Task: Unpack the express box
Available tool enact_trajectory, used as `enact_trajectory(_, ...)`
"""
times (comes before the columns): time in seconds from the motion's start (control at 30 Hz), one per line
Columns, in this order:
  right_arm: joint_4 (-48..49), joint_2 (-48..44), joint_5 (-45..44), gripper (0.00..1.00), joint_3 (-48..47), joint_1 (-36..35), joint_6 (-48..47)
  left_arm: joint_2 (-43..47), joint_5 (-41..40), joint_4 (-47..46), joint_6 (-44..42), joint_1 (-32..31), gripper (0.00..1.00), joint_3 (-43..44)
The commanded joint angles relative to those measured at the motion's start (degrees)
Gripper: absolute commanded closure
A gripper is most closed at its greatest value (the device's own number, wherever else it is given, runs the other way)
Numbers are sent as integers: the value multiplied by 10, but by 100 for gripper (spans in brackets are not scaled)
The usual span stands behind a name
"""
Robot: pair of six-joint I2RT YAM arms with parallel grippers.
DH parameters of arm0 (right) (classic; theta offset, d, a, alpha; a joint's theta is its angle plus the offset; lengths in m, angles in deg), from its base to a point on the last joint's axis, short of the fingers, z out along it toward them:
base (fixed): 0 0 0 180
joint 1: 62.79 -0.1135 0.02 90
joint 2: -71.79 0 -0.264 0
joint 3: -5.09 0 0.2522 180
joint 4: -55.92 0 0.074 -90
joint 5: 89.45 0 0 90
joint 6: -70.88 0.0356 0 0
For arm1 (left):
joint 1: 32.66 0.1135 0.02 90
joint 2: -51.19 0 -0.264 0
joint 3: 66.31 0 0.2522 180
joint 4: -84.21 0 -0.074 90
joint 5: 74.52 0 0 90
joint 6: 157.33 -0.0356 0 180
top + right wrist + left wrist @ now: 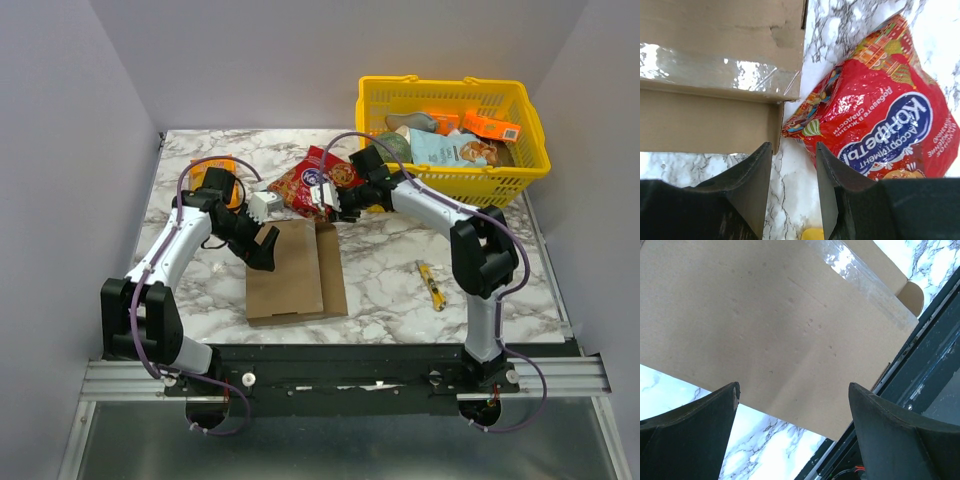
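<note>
Your express box (pixel 295 272) lies flat, 7 o'clock | yellow basket (pixel 455 185), 1 o'clock, holds packets (pixel 450 150) | left gripper (pixel 792 390) spread wide above box | right gripper (pixel 792 147) half-apart beside red bag (pixel 875 115)

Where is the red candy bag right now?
In the top view the red candy bag lies on the table, just beyond the far edge of the express box and left of the yellow basket.

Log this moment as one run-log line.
express box: flat on table | left tool: open over box | right tool: half-open, empty, by red snack bag
</note>
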Motion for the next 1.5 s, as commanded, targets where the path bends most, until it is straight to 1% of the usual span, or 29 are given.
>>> enact_trajectory(0.0, -48, 45, -43, 53, -41, -12, -43, 23, 11, -2, 4, -1, 1, -15)
enact_trajectory(0.2, -75, 87, -76, 54, -67, -19, -72, 33, 8, -2, 3, 1, 1, -30)
enact_trajectory(0.3, -98, 101, -92, 56, -75, -21, -94, 34, 8, -5, 5, 1, 1, -33)
enact_trajectory(0.5, -101, 120, -127, 57, -81, -25, -96, 30, 8, -9, 8, 3, 1, -30)
enact_trajectory(0.63, -107, 125, -137, 66, -90, -25, -90, 28, 9, -11, 9, 4, 1, -26)
enact_trajectory(0.67, -109, 125, -135, 71, -90, -25, -89, 27, 13, -12, 9, 4, 1, -25)
enact_trajectory(0.7, -119, 123, -133, 72, -90, -25, -88, 25, 14, -13, 10, 4, 1, -24)
enact_trajectory(0.73, -125, 120, -125, 72, -87, -25, -89, 25, 16, -16, 12, 4, 1, -23)
enact_trajectory(0.8, -114, 114, -120, 67, -65, -25, -84, 20, 21, -18, 16, 4, 1, -20)
enact_trajectory(0.93, -100, 104, -101, 68, -40, -29, -88, 19, 20, -18, 20, 4, 1, -12)
enact_trajectory(1.03, -92, 105, -101, 76, -43, -32, -79, 22, 20, -13, 19, 4, 1, -8)
enact_trajectory(1.07, -92, 107, -104, 88, -45, -31, -76, 25, 20, -14, 20, 3, 1, -8)
enact_trajectory(1.1, -91, 103, -107, 94, -49, -31, -63, 25, 21, -14, 21, 4, 1, -8)
enact_trajectory(1.17, -92, 93, -115, 100, -61, -31, -39, 29, 23, -16, 22, 4, 1, -4)
enact_trajectory(1.3, -126, 36, -93, 100, -60, -31, 7, 41, 52, -23, 20, 4, 1, 3)
enact_trajectory(1.33, -136, 9, -71, 100, -62, -31, 27, 43, 60, -28, 23, 3, 1, 5)
enact_trajectory(1.4, -156, -13, -52, 100, -74, -31, 64, 50, 85, -32, 28, 2, 1, 10)
enact_trajectory(1.43, -161, -20, -38, 100, -82, -31, 121, 53, 96, -36, 30, -1, 1, 13)
enact_trajectory(1.47, -166, -29, -31, 99, -92, -31, 152, 57, 103, -40, 33, -5, 1, 15)
